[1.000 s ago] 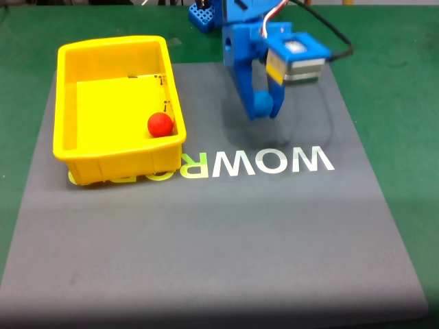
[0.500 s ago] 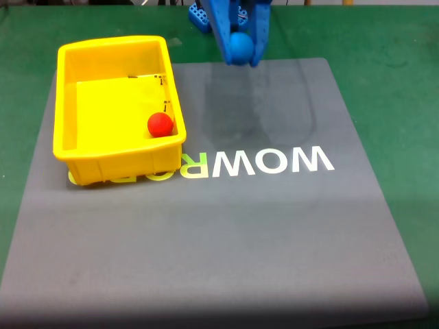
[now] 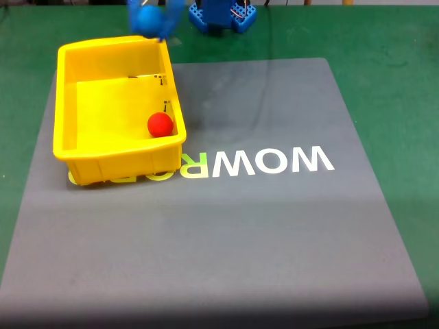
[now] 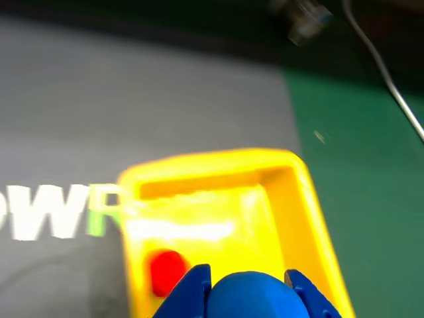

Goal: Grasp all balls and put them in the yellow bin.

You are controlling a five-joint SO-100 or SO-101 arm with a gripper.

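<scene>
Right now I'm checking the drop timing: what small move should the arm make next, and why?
Probably keep the claw shut and move further left. In the wrist view it holds the small matte blue ball above the bright yellow rectangular plastic bin, where the small red ball already lies, but the release should wait for that move.

A: Any room inside the yellow bin (image 3: 72, 96)?
B: Plenty. Its floor lies bare except for the red ball (image 3: 160, 124) against the right wall in the fixed view.
A: And around it?
B: The grey mat (image 3: 226, 233) is open on the right and in front.
</scene>
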